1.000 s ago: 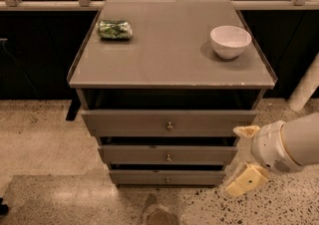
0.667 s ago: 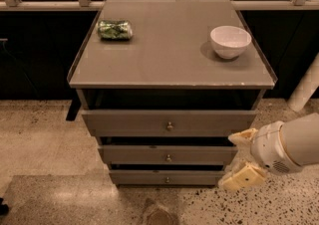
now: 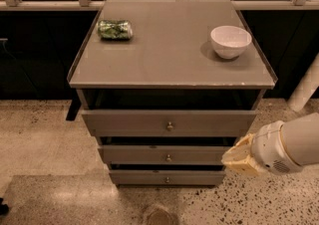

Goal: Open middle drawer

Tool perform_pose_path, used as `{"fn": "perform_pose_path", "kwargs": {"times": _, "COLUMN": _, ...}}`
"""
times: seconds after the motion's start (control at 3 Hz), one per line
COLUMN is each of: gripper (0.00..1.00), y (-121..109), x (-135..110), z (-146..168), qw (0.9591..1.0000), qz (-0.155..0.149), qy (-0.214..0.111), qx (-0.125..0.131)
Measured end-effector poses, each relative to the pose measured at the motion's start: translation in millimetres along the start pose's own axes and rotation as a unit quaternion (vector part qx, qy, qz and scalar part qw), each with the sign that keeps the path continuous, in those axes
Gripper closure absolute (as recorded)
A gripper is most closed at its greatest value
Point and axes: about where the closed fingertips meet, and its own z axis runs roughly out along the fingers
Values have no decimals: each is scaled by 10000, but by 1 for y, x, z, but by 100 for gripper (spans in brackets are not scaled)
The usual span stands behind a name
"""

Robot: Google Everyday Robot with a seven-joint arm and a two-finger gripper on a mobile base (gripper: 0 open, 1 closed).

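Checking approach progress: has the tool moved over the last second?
Yes: the tool has edged slightly left toward the middle drawer's right end, level with its knob.

Open floor (image 3: 209, 204) fronts the middle drawer (image 3: 134, 154), hand (image 3: 237, 158) at its right end.

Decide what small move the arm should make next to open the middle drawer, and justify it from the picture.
Probably slide the gripper left toward the small knob at the centre of the middle drawer. The gripper hangs by the right end of that drawer's front, near knob height but well short of the knob, and the knob looks like the only handhold.
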Motion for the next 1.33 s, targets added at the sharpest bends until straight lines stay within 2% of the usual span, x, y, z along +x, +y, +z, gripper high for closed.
{"fn": "perform_pose_path", "kwargs": {"times": 0.33, "gripper": 97, "y": -2, "x": 3, "z": 4, "qw": 9999, "qz": 82, "qy": -91, "qx": 100}}
{"fn": "perform_pose_path", "kwargs": {"times": 0.67, "gripper": 100, "y": 7, "x": 24, "z": 22, "qw": 9984, "qz": 274, "qy": -348, "qx": 366}}
{"fn": "perform_pose_path", "kwargs": {"times": 1.0, "gripper": 100, "y": 1, "x": 54, "z": 55, "qw": 9925, "qz": 554, "qy": -811, "qx": 731}}
{"fn": "perform_pose_path", "kwargs": {"times": 1.33, "gripper": 100, "y": -36, "x": 80, "z": 92, "qw": 9831, "qz": 824, "qy": -1144, "qx": 1167}}
